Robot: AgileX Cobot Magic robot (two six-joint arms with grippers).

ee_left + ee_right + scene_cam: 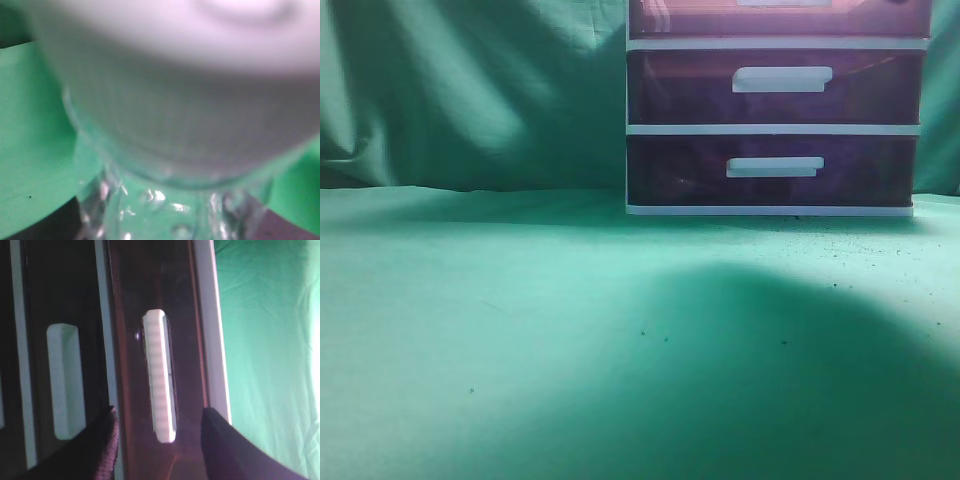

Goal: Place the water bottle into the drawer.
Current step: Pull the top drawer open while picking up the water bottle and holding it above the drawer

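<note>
Dark gripper fingers, seen from both wrists

Just 2 fingers [102,450] of the right gripper [159,450] show, rising from the bottom edge of the right wrist view: both near black with a faint purplish sheen, broad at the base and narrowing upward. The left one has a ribbed or knurled inner edge (the other looks smooth and rounded). The exterior view shows no arm, but the left wrist view shows dark gripper fingers at the bottom left and right.
</note>
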